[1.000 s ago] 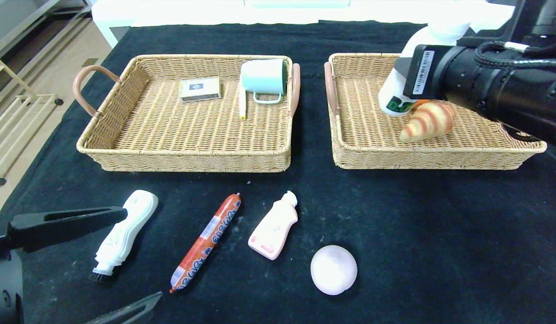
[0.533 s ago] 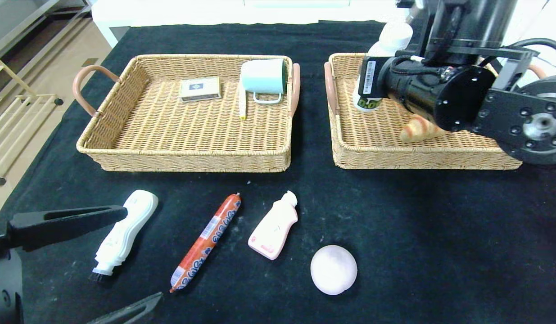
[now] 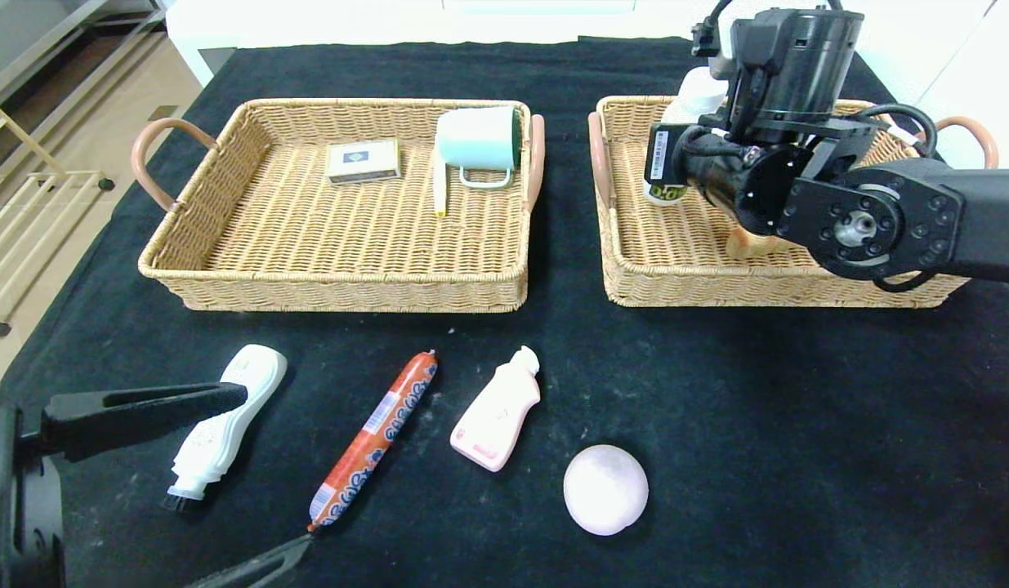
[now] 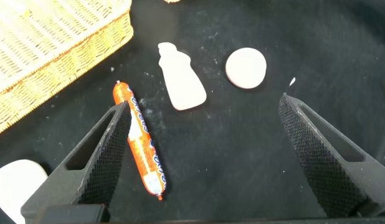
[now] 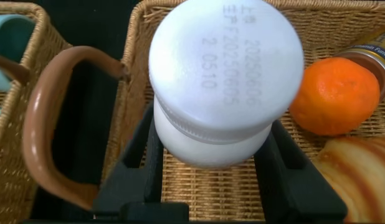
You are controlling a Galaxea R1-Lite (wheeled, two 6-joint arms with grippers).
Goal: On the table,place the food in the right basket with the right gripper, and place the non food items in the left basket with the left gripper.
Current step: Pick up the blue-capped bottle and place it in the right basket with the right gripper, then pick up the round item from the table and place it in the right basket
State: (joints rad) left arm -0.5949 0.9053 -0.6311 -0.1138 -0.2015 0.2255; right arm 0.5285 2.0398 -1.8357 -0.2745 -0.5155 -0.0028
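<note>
Black cloth covers the table (image 3: 716, 408), and at its near left edge the left gripper (image 3: 226, 482) hovers low with its 2 fingers spread wide, nothing between them; one finger lies just beside a white brush (image 3: 222, 429), the other points at the end of an orange sausage (image 3: 373, 437). Beside the sausage lie a pink bottle (image 3: 496, 412) and then a pale pink ball (image 3: 605, 489), all 4 on the cloth in front of the baskets. Behind them the left wicker basket (image 3: 226, 245) holds a small box (image 3: 363, 161), a thin pale stick (image 3: 439, 189) and a mint mug (image 3: 478, 140) tipped on its side against the right wall. Further right, the right wicker basket (image 3: 676, 282) has the right gripper (image 5: 208, 171) over its far left corner, fingers pinching a white bottle (image 5: 225, 81) that stands upright with its green-labelled base down in the basket. In the right wrist view an orange (image 5: 334, 94), a croissant (image 5: 361, 174) and part of a can (image 5: 373, 53) sit in the same basket next to the bottle.
</note>
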